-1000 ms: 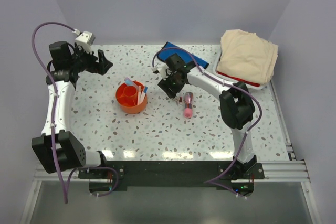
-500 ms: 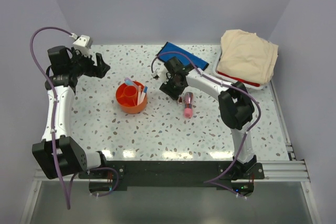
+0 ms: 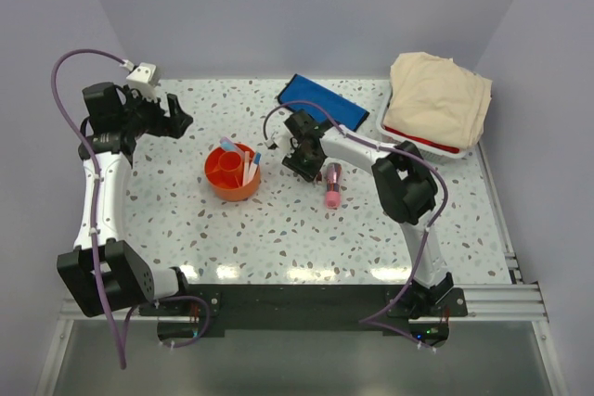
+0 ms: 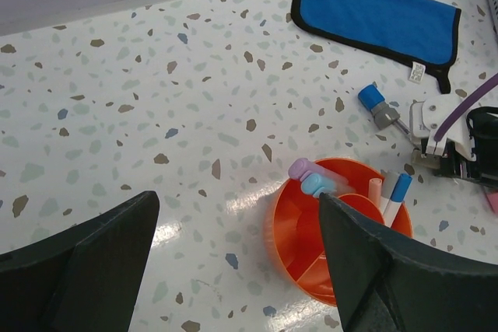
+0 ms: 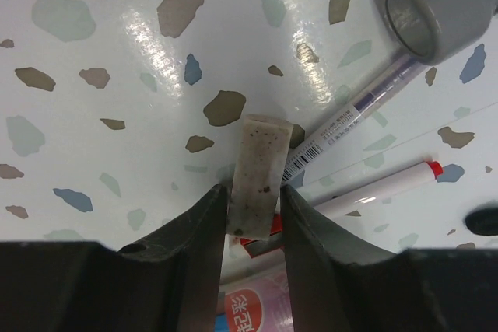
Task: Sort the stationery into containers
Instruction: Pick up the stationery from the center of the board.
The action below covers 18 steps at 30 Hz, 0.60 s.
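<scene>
While one tub (image 4: 289,240) holds four markers (image 4: 302,170), right pincer (image 5: 253,209) grips one eraser (image 5: 261,159)

A speckled eraser (image 5: 258,162) stands pinched in the right gripper (image 5: 253,193), thin pens (image 5: 346,117) lying just beyond it, the orange tub (image 3: 215,185) to its left, the blue pouch (image 3: 320,102) farther beyond.

Colours across the white, brown-and-blue-flecked table (image 3: 278,229)
We see an orange tub (image 3: 232,192), a blue pouch (image 3: 323,99) edged black, a pink tube (image 3: 331,196), a beige cloth (image 3: 438,99), and a dark-speckled off-white eraser (image 5: 259,162).
</scene>
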Each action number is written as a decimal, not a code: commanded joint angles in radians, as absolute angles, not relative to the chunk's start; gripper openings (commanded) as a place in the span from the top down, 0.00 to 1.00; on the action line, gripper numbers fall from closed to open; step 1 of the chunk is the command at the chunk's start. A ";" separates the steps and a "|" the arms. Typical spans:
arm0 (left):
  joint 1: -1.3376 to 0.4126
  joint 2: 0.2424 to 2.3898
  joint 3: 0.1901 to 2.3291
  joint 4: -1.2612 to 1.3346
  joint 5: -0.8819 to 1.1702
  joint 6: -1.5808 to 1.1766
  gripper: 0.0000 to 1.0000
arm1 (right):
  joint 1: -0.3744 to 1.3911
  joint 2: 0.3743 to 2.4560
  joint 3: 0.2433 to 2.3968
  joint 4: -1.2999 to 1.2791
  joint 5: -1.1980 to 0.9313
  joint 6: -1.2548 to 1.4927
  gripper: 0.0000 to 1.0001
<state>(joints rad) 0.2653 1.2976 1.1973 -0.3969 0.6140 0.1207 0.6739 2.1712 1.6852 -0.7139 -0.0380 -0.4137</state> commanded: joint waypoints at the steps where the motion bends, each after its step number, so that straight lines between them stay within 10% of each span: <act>1: 0.278 1.284 1.187 -0.353 0.617 0.103 0.12 | 0.681 2.123 1.709 -0.703 -0.014 -0.437 0.64; 18: 0.278 1.275 1.140 -0.298 0.641 0.072 0.12 | 0.686 2.072 1.712 -0.732 0.009 -0.454 0.57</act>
